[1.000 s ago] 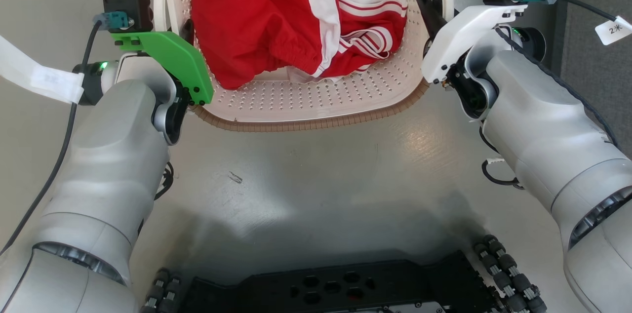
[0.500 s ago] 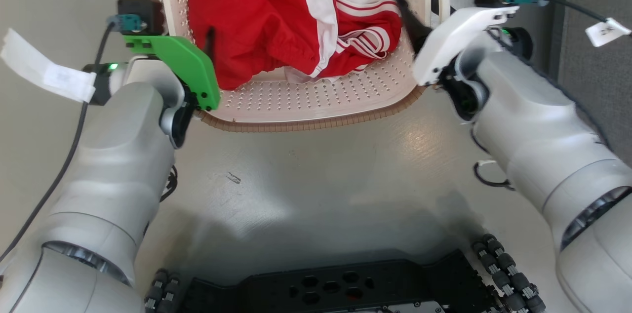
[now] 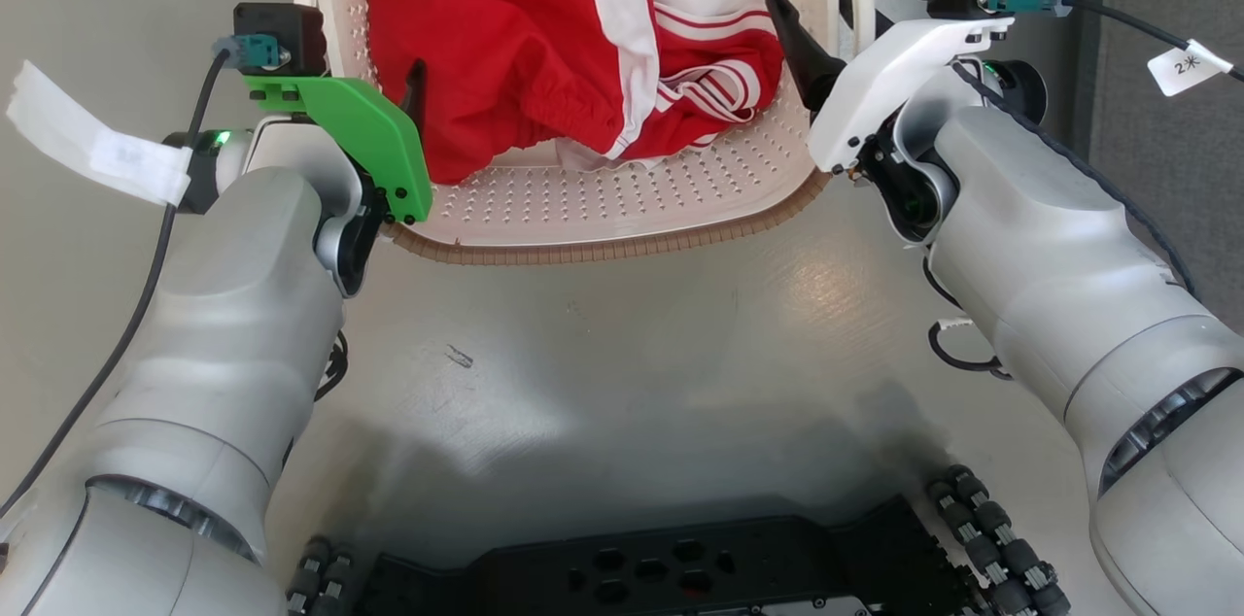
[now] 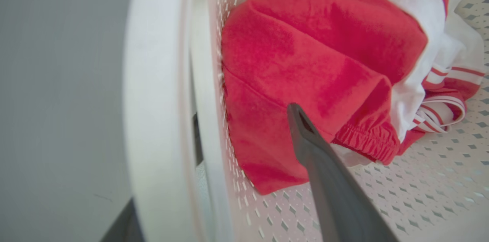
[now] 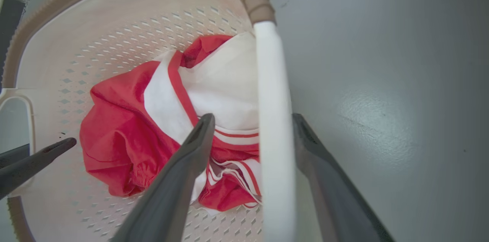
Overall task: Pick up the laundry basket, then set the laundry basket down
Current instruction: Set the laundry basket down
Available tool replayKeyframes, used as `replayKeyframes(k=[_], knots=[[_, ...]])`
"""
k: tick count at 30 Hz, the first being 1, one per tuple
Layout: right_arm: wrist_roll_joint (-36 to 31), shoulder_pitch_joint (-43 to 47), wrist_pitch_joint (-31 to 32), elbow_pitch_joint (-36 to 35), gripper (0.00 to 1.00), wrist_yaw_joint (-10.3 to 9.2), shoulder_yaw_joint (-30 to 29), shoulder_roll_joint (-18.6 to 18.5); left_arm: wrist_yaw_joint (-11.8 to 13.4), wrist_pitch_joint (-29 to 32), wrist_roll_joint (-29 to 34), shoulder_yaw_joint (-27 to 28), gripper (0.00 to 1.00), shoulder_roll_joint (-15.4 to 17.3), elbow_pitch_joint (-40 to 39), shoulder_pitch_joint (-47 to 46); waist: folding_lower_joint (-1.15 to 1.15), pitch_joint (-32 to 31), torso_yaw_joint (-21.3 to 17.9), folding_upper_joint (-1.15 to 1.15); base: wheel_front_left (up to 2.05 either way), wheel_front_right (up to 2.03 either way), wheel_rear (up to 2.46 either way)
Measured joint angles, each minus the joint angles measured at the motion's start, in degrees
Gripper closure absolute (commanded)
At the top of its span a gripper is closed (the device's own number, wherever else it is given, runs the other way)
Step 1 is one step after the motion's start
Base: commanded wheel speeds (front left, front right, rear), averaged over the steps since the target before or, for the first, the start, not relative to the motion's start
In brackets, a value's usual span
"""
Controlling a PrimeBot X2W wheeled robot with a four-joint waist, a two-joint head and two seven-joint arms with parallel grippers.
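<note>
Basket (image 3: pixel 603 247) at 12 o'clock in the head view, mouth up, between both arms, grey floor (image 3: pixel 622 344) around it. We read its handle-to-handle axis as 9 to 3 o'clock; the far end is cut off. Cream perforated walls, brown ribbed rim, white loop handles; red-and-white clothes (image 3: pixel 505 43) inside. Right gripper (image 5: pixel 253 120) parted, fingers straddling the 3 o'clock handle (image 5: pixel 273 120). Left gripper (image 3: pixel 377 77) likewise parted across the 9 o'clock side.
</note>
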Motion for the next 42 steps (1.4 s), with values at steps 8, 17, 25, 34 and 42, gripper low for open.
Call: replayKeyframes(k=[8,17,25,34,42], knots=[[0.59,0.03,-0.42,1.09,0.0,0.04,0.0,0.05,0.0,-0.05,-0.09,-0.2,0.0,0.0,1.16,0.01,0.0,-1.36,-0.23,0.0,0.0,0.0,0.0],[1.86,1.53,-0.4,1.8,0.0,0.04,0.21,0.09,0.0,-0.56,-0.23,-0.71,0.0,0.01,1.8,0.55,0.0,-3.78,-0.57,0.0,0.0,0.0,0.0],[2.4,4.15,-0.32,1.65,0.0,0.04,0.96,0.11,-0.01,-0.99,-0.69,-0.87,0.0,0.04,2.36,2.99,0.0,-6.97,-0.87,0.0,0.0,0.0,0.0],[2.96,7.33,-0.32,1.69,0.0,0.04,1.44,0.15,-0.48,-2.18,-1.24,-0.98,0.0,0.09,3.57,6.4,0.0,-11.85,-1.33,0.0,0.0,0.0,0.0],[4.17,10.49,-0.32,1.68,0.0,0.04,1.57,0.18,-0.62,-3.3,-1.65,-1.03,0.0,0.05,3.88,9.28,0.0,-16.49,-1.75,0.0,0.0,0.0,0.0]])
